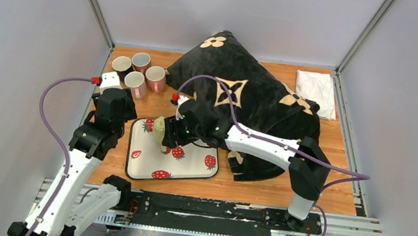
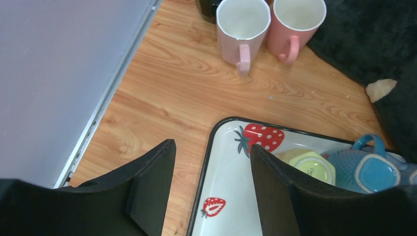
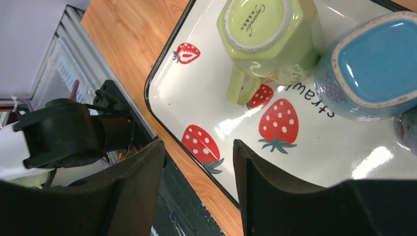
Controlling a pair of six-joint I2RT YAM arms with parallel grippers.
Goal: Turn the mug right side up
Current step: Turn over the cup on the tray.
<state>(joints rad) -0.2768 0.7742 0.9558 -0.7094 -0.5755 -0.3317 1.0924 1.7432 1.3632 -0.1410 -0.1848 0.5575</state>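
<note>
Right wrist: green mug [image 3: 265, 34] upside down on tray [image 3: 206, 101], touching blue mug [image 3: 373, 59]. Glazed ceramic, likely rigid, slick, chippable; take handle [image 3: 241, 86] or wall. Right gripper [image 3: 197, 147] jaws apart, empty; left gripper [image 2: 212, 147] likewise.

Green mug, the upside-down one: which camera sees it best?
The right wrist view: the green mug sits close, base up, handle clear. The left wrist view catches only part of its base; the top view shows a small bit beside the right gripper.

Upright mugs [image 1: 121, 64] [image 1: 141, 61] [image 1: 134, 81] [image 1: 156, 77] on worktop [image 1: 257, 190]: four. Upside-down mugs [image 3: 260, 29] [image 3: 373, 64]: three. Tray [image 1: 190, 166]: one. Cushion [image 1: 244, 92]: one. Cloth [image 1: 317, 91]: one.
</note>
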